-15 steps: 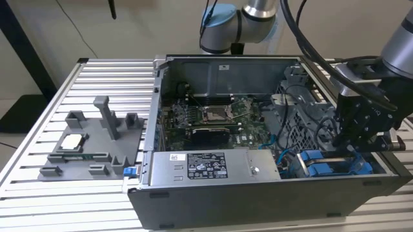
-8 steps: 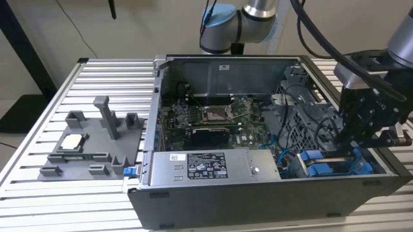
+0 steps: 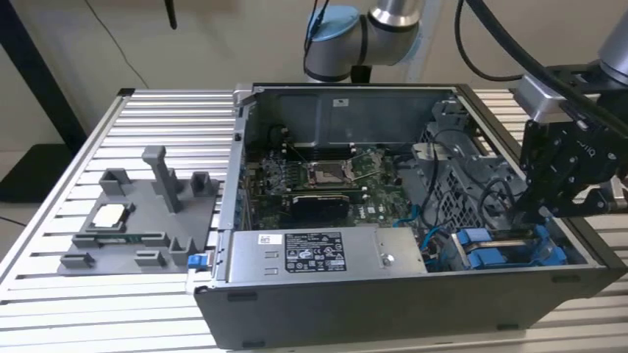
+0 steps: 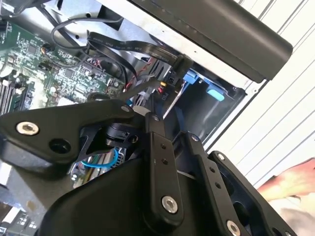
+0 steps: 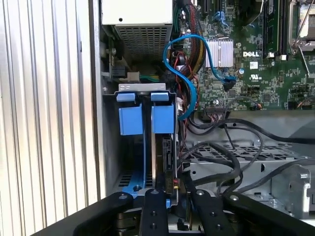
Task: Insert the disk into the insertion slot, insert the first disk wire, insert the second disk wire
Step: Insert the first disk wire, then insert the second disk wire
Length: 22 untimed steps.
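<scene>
The disk (image 3: pixel 510 251), in its bright blue carrier, sits low in the insertion slot (image 3: pixel 579 254) at the case's corner on the exterior view's right. In the first wrist view the carrier's blue tabs (image 5: pixel 132 119) stand in the grey metal bay (image 5: pixel 142 88). My gripper (image 3: pixel 537 220) hangs right over the disk's end. Its fingers (image 5: pixel 152 206) stand close together on a black connector (image 5: pixel 168 164) with red and yellow wires, held against the disk's edge. A blue disk wire (image 5: pixel 189 83) loops from the motherboard down to the carrier. The gripper (image 4: pixel 145 105) and connector (image 4: pixel 165 84) also show in the second wrist view.
The open case lies on a slatted metal table (image 3: pixel 157 110). A grey labelled power-supply box (image 3: pixel 314 254) fills its front and the motherboard (image 3: pixel 324 176) its middle. Black cables (image 5: pixel 221 147) run over the perforated cage beside the bay. A grey fixture (image 3: pixel 137 220) stands at the exterior view's left.
</scene>
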### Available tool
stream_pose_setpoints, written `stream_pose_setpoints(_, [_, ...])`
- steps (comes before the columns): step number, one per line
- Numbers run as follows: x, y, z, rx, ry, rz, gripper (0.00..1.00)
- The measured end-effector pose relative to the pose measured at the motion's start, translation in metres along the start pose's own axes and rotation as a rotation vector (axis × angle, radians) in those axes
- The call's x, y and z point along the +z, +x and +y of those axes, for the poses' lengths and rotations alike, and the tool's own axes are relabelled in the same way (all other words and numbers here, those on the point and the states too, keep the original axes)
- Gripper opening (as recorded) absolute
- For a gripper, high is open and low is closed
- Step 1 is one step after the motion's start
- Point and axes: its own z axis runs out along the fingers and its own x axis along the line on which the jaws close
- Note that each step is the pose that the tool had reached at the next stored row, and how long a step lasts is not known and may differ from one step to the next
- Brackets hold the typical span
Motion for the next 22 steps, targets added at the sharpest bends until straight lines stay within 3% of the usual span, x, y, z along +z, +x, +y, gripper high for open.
stream_pose_setpoints(1, [-0.0009,0.0,0.0,0.0,-0.0002,-0.0048,0.27])
stream_pose_setpoints(2, [-0.0011,0.0,0.0,0.0,-0.0005,-0.0158,0.27])
stream_pose_setpoints(6, [-0.0012,-0.0001,-0.0025,0.001,-0.003,-0.0891,0.27])
stream_pose_setpoints(7, [-0.0011,-0.0001,-0.0046,0.001,-0.0036,-0.1039,0.27])
stream_pose_setpoints(9, [-0.0019,0.0003,-0.0093,0.001,-0.0044,-0.125,0.27])
stream_pose_setpoints(11, [-0.0046,0.0015,-0.013,0.001,-0.0047,-0.134,0.27])
stream_pose_setpoints(15, [-0.0121,0.0061,-0.0159,0.001,-0.0047,-0.1353,0.27])
stream_pose_setpoints(22, [-0.0113,0.019,-0.0211,0.001,-0.0052,-0.1485,0.27])
